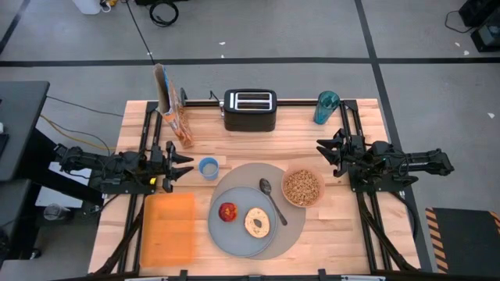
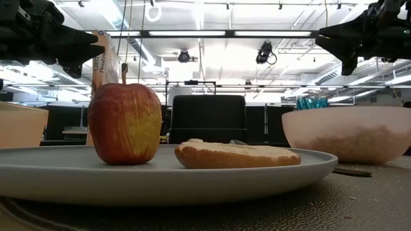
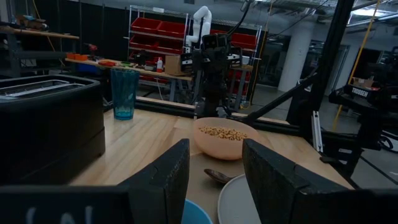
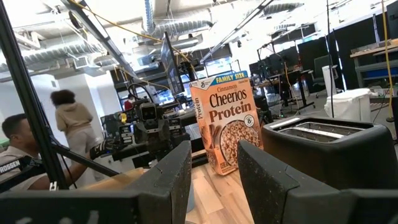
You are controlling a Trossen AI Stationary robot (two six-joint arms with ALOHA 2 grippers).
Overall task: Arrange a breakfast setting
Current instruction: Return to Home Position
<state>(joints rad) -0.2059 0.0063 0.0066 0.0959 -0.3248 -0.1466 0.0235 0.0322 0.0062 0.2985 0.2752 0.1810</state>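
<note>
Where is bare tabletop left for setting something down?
Bare wood: between toaster and teal tumbler; the front right corner beside the mat. Crowded: the mat, with plate, bowl and spoon; left gripper and right gripper, both open, flank it.

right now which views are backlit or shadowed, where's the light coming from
low view: bright ceiling strips behind, so left tool and right tool read as silhouettes, apple lit in front; high view: even overhead light, only faint shadows on the table; left wrist view: dim room behind the bowl; right wrist view: bright glare overhead.
</note>
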